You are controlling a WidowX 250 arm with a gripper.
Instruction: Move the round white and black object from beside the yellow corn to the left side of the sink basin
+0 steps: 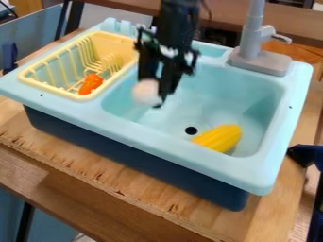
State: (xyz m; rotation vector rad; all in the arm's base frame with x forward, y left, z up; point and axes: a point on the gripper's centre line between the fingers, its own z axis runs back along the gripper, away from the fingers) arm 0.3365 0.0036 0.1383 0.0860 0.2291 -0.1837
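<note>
Black metal and plastic, the gripper (154, 94) hangs down from the top edge of the camera view, over the left part of the pale blue toy sink (157, 147). From where I stand, it has closed on a whitish, rounded thing (146, 92) down at its tips, though blur hides just how the grip sits. I can't tell how high above the basin (208, 85) that thing is.

Left of it, a pale yellow dish rack (33, 80) is set into the sink's top, with an orange piece (91, 84) lying inside near the front. Over in the basin's front right, a ridged yellow piece (219, 138) lies just beside the dark drain hole (191, 130). Behind the basin stands a grey faucet (259, 61), and the whole sink rests on a wooden tabletop (95, 160).
</note>
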